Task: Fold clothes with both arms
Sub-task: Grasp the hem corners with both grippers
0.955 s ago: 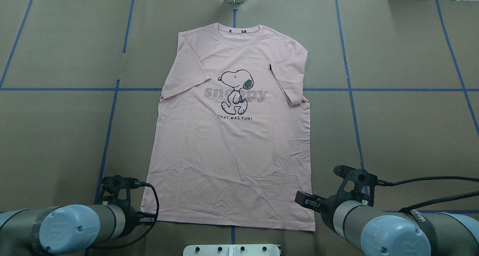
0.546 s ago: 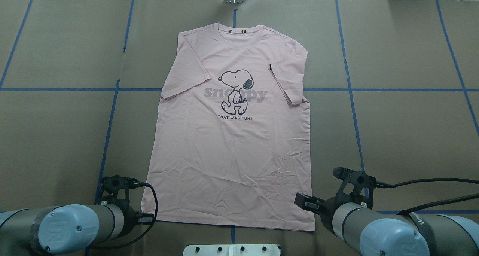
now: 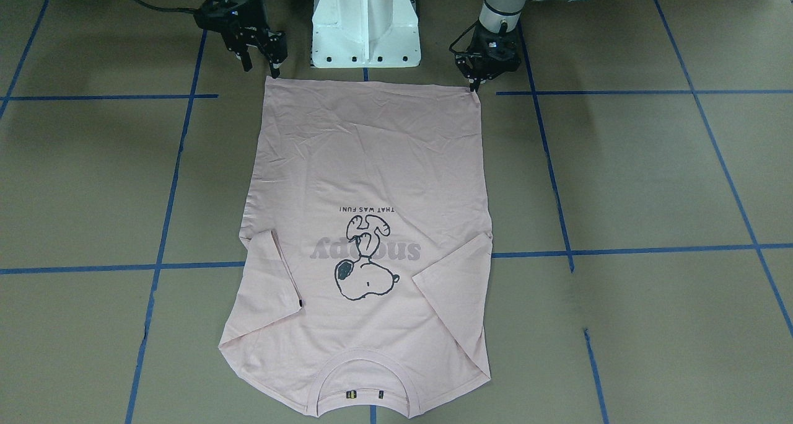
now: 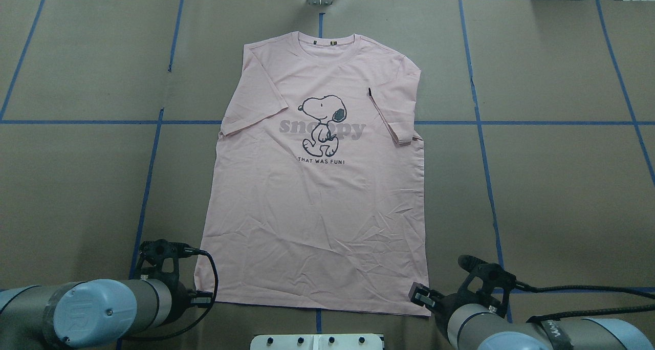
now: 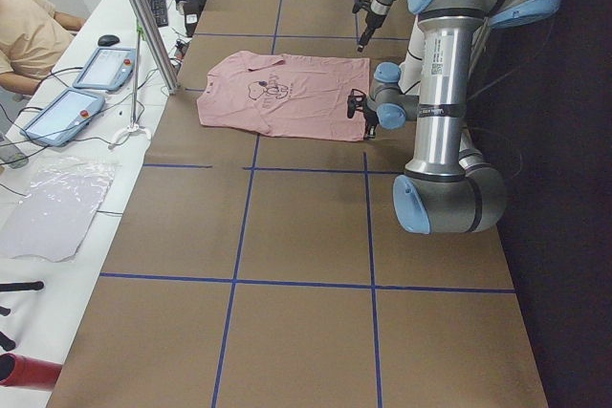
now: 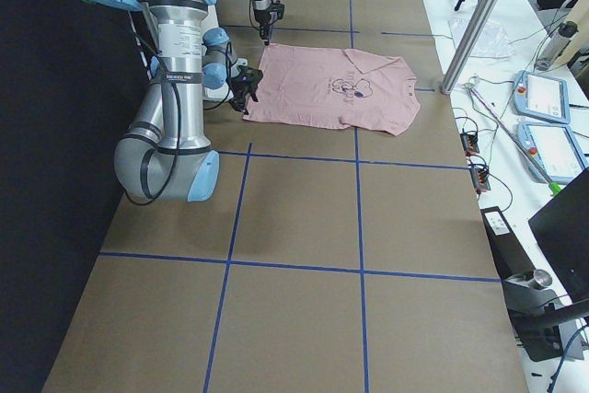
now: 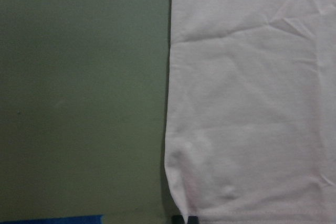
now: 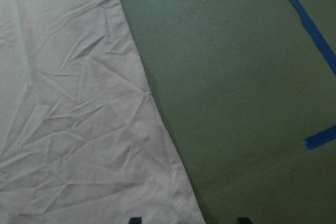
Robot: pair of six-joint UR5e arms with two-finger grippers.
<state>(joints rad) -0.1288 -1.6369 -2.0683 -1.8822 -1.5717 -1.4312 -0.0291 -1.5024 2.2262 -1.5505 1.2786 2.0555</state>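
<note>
Nearest the base, I'm working the bottom hem of the pink T-shirt (image 4: pixel 317 212). The left gripper (image 3: pixel 474 86) is sitting on its hem corner with the fingertips (image 7: pixel 181 219) drawn close together; it looks to be nipping the fabric, though the wrist view barely shows the tips. The right gripper (image 3: pixel 262 61) is hanging over the other hem corner with its fingers spread wide. In its wrist view the shirt's edge is running down between the two tips.

I'm judging this to be the grasp before the next fold. To do it well, I'm wanting the right gripper lowered straight onto that corner so it catches both layers, pinching just inside the edge. Both corners should then rise level and together, or the hem will skew.

Going farther out, the shirt is lying face up and flat on the brown-papered table (image 4: pixel 563 186), roughly centred, hem towards the robot. The lower body is showing fine creases. Beyond that are the cartoon dog (image 4: pixel 322 122) over grey lettering, both short sleeves lying in over the chest, and the ribbed collar (image 4: pixel 332 45) at the far end.
</note>
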